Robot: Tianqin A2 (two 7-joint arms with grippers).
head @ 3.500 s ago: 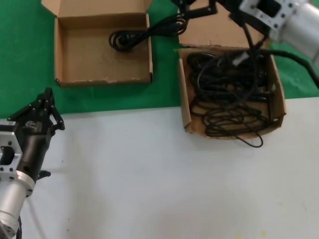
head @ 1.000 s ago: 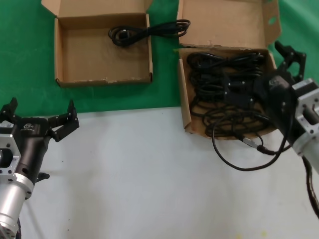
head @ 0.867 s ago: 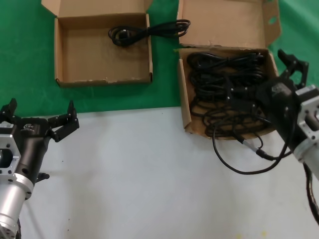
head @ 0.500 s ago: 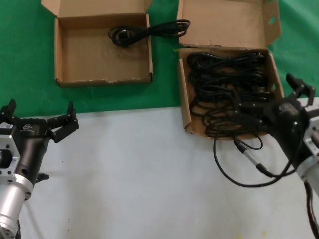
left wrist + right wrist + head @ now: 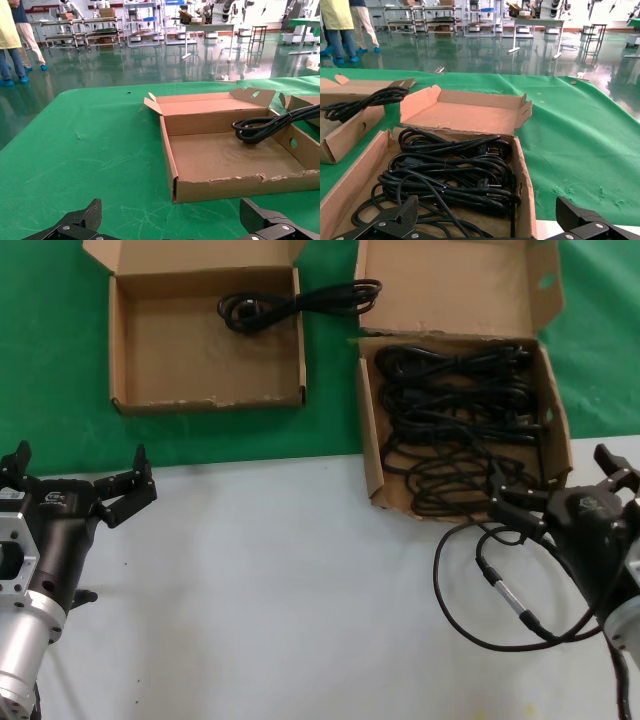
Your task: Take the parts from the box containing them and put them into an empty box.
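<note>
The larger box [image 5: 450, 285] at the back right holds several coiled black power cords [image 5: 455, 420]. The smaller box [image 5: 180, 360] at the back left holds one cord [image 5: 290, 305], which drapes over its right wall. My right gripper [image 5: 556, 483] is open and empty, just in front of the larger box's front right corner. Its wrist view shows the cords [image 5: 455, 170] in that box [image 5: 465, 112] past the open gripper [image 5: 487, 215]. My left gripper [image 5: 80, 468] is open and empty at the near left, facing the smaller box [image 5: 240, 182] and its cord [image 5: 265, 125].
A thin black cable with a silver connector [image 5: 505, 597] loops on the white table beside my right gripper. The smaller box stands on a green mat [image 5: 50, 390] beyond the white table [image 5: 280, 590]; the larger box straddles the mat's edge and the table. The smaller box [image 5: 350, 125] shows in the right wrist view too.
My right gripper has drawn back from over the larger box toward the near right. The thin cable has slid farther onto the table. My left gripper, shut 3.5 s ago, is open.
</note>
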